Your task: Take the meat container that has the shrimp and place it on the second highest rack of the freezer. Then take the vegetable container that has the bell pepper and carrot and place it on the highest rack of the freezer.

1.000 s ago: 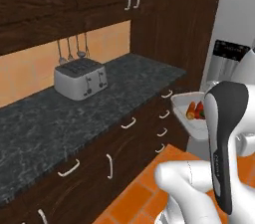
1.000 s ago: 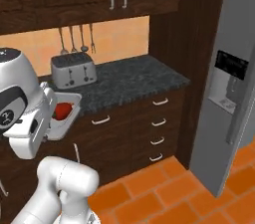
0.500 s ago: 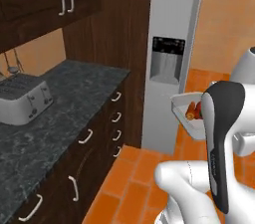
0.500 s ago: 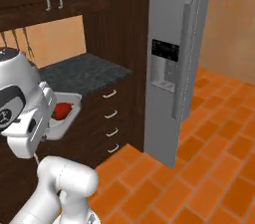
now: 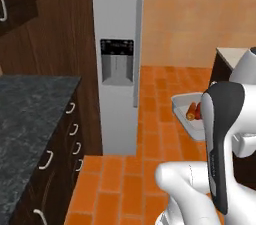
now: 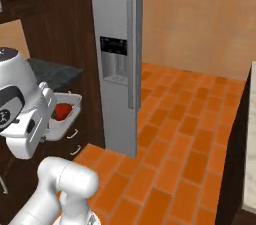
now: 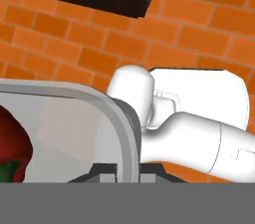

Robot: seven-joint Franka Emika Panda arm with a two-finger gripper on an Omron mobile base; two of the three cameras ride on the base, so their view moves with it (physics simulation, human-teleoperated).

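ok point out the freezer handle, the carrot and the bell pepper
freezer handle [image 6: 132,51], right base view, middle of the vertical bar
carrot [image 5: 191,111], left base view, its orange body in the tray
bell pepper [image 6: 62,111], right base view, its red side in the tray

No readable text, labels, brand names, numbers or signs appear in any view. The dark dispenser panel on the closed door of the grey freezer is a black rectangle with small white markings — too small to read. The freezer's door front and long handle carry no logo. The white vegetable container bears no label, and its rim in the hand view is blank too. A small dark mark sits on the robot's own white housing in the right base view — too blurred to read as writing.
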